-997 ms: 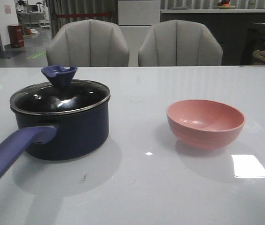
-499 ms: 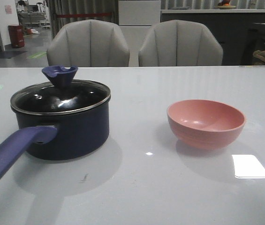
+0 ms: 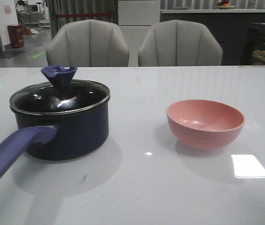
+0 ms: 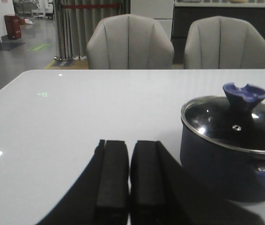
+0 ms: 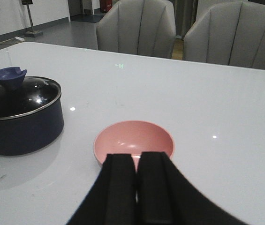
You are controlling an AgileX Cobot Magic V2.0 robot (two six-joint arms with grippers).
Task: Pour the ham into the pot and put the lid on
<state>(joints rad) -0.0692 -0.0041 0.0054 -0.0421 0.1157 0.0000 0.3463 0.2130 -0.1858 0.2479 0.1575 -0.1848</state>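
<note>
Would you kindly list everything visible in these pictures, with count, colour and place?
Pot: one, dark navy with a long purple-blue handle, on the table's left side.
Lid: one, clear glass with a purple-blue knob, seated on the pot.
Bowl: one, pink, on the table right of the pot; no ham shows in it.
Table: one, glossy white.
Chairs: two, grey, behind the table.
Left claw: black, shut, empty.
Right claw: black, shut, empty.

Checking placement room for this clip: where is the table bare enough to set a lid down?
Bare table lies between the pot and the bowl, across the front edge, and behind both toward the chairs. The lid sits on the pot. Only the pot's handle crowds the front-left corner.
</note>
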